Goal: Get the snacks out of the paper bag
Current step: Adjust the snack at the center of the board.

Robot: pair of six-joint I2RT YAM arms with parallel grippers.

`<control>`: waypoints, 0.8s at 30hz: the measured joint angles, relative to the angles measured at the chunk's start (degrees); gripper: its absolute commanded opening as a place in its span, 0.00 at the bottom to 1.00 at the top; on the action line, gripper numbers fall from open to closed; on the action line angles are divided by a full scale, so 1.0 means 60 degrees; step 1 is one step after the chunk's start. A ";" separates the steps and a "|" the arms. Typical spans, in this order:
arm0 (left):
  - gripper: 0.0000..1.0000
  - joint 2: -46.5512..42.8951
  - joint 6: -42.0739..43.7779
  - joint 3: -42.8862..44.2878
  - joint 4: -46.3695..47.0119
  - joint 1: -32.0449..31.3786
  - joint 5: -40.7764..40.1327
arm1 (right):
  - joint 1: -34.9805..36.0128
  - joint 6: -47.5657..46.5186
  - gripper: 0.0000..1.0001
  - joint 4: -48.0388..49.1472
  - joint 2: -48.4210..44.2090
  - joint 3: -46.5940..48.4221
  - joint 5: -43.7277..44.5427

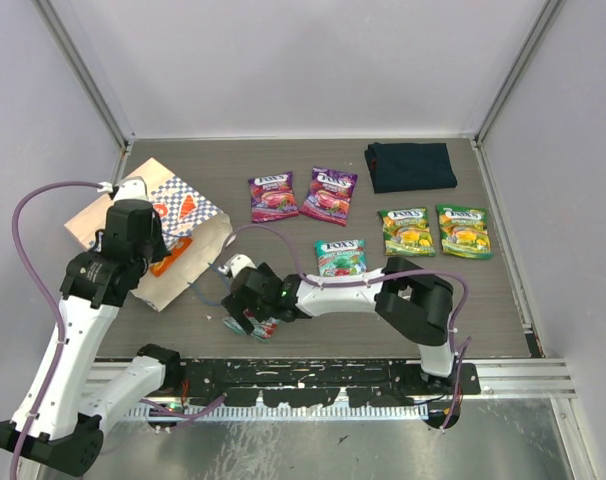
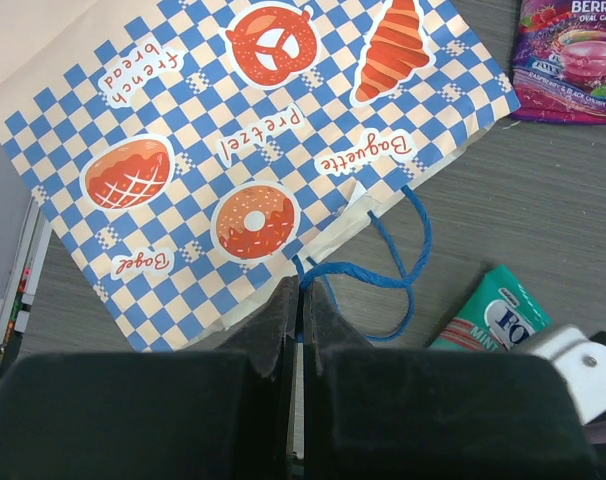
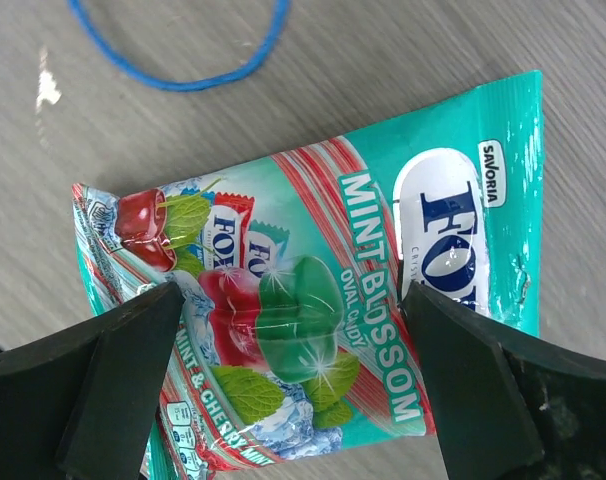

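The paper bag lies flat at the left, and an orange-red snack packet pokes out of its mouth. My left gripper is over the bag's mouth. In the left wrist view it is shut on the bag's blue cord handle at the bag edge. My right gripper is open, and its fingers straddle a teal mint packet lying on the table. That packet also shows in the top view and in the left wrist view.
Two purple packets, a teal packet and two green packets lie on the table's middle and right. A dark navy folded cloth is at the back right. A loose loop of blue cord lies near the right gripper.
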 measured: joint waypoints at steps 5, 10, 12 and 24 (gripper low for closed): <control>0.00 -0.0004 -0.0011 0.0000 0.0000 0.0000 0.0113 | -0.1045 -0.2550 1.00 -0.0466 -0.0069 0.0288 -0.2925; 0.00 0.0044 -0.0044 0.0000 0.0004 0.0000 0.0277 | -0.1738 -0.4131 1.00 -0.1654 -0.0168 0.0623 -0.4073; 0.00 0.0055 -0.0047 -0.0007 0.0004 0.0000 0.0288 | -0.1836 -0.4324 1.00 -0.1967 -0.0328 0.0634 -0.3883; 0.00 0.0226 -0.0062 -0.0106 0.0022 0.0000 0.0430 | -0.1086 0.1271 0.86 -0.1253 -0.3016 0.0244 0.1246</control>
